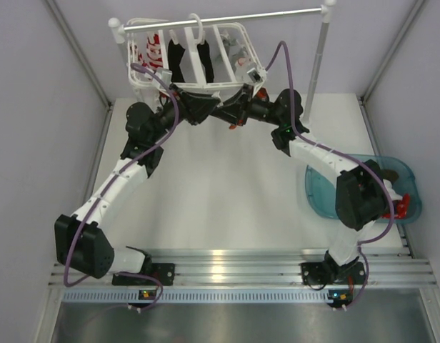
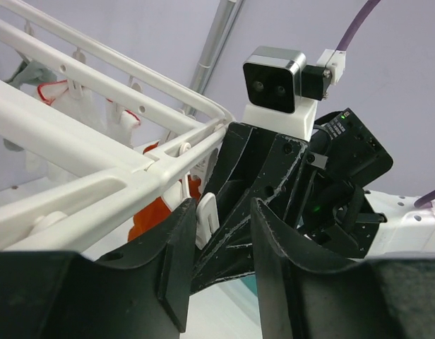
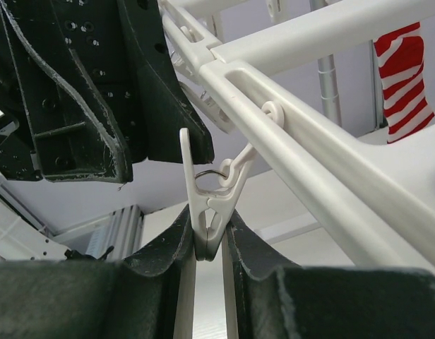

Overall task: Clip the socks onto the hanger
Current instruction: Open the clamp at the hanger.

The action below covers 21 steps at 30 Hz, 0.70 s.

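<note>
Both arms reach to the upper middle of the top view and meet at the near rim of the hanger (image 1: 193, 64), which hangs by its hook from the silver rail (image 1: 277, 14) across the top of the frame. Clipped to the hanger are a red-and-white striped sock (image 1: 150, 48) at its left end and two black socks (image 1: 177, 61) near the middle. In the right wrist view the right gripper (image 3: 207, 247) is clenched on the lower legs of a white clip (image 3: 203, 205). The clip dangles by its link from a hanger bar that runs to the lower right of the frame. The left gripper (image 2: 221, 240) is released, fingers apart with nothing pinched, just below the hanger's corner and close against the right gripper. An orange sock (image 2: 155, 215) shows lower left of centre in the left wrist view, behind the hanger rim; how it is attached cannot be told. At the right edge of the table (image 1: 227, 193) sits a blue tub (image 1: 320, 193) with a brown sock (image 1: 397, 171) inside.
</note>
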Motion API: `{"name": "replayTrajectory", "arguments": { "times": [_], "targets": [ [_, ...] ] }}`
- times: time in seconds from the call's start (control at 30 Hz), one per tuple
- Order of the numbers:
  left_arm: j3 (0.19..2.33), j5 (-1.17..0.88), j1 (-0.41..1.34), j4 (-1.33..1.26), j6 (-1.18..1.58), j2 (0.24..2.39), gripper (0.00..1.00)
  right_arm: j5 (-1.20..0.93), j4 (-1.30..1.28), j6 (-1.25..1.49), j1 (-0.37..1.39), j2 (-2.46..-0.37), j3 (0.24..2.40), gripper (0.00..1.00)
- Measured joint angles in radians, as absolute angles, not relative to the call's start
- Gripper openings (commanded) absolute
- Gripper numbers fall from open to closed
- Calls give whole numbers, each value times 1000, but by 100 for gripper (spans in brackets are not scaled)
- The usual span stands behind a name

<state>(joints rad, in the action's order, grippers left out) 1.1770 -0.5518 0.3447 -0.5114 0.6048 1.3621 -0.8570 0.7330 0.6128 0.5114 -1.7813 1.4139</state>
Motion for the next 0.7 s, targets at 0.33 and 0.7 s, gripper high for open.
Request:
{"name": "replayTrajectory", "arguments": {
  "times": [0.33,0.7],
  "targets": [
    [1174,-494,357,-466,608,1346,34,-841,721,595,519,-1781,1414,0],
    [1176,-481,358,-462,607,1365,0,-839,710,593,519,-1781,1414,4]
  ]
}}
